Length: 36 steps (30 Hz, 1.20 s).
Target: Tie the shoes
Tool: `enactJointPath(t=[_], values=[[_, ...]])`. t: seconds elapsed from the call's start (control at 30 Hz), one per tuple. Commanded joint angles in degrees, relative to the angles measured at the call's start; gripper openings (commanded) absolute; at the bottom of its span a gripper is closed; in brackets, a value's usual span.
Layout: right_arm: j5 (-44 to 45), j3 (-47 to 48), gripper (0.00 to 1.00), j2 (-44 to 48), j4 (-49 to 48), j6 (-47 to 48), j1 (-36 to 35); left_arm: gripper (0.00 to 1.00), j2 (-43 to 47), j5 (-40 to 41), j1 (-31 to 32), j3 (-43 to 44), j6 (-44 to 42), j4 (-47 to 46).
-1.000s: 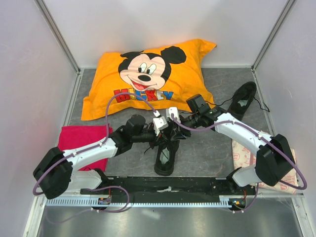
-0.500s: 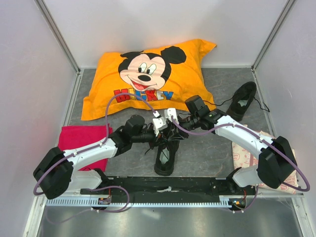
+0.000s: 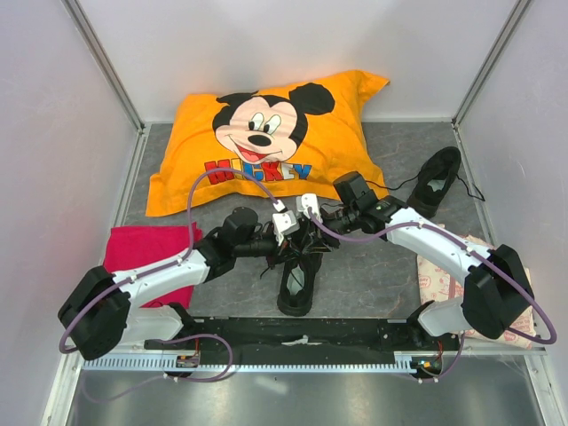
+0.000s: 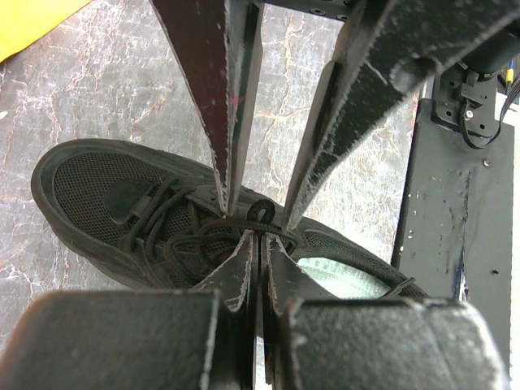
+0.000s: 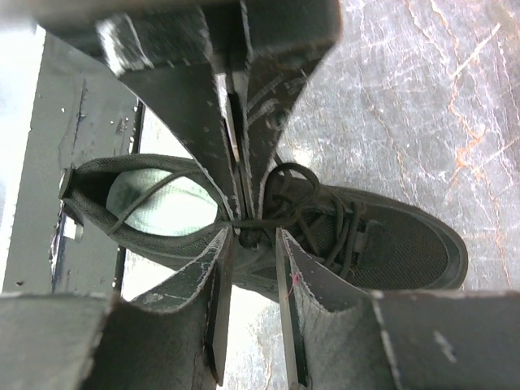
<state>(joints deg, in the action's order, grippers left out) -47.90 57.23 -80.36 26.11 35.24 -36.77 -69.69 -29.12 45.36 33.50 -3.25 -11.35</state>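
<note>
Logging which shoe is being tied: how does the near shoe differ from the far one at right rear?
The near shoe sits centre-front, straight front-to-back; the far shoe lies slanted at the right rear. The left pincer and right pincer meet over the near shoe's laces; the far shoe is untouched, laces trailing on the table. Both are black with pale insoles.

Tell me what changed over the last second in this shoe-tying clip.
The right arm shifted slightly left, bringing the right gripper a touch closer to the left gripper. Nothing was visibly taken or released. Unchanged: left gripper shut on the lace over the near shoe, right jaws apart, far shoe, pillow and red cloth in place.
</note>
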Motion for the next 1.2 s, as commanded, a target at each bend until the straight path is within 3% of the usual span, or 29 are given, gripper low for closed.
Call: enactJointPath(t=[0.0,0.67,1.17], values=[[-1.23,-0.89,0.36,0.82,-1.94,0.09,1.26,0.01,1.57,-1.37,-0.45,-1.15,-1.06,-2.79],[-3.95,-0.90,0.38,0.55,-3.96,-1.76,1.71,0.02,1.31,-3.31,-0.98,-1.59,-0.71,-4.73],[-4.04,-1.25,0.33,-0.15,-4.05,-1.85,1.18,0.02,0.96,-3.75,-0.98,-0.98,-0.97,-4.91]])
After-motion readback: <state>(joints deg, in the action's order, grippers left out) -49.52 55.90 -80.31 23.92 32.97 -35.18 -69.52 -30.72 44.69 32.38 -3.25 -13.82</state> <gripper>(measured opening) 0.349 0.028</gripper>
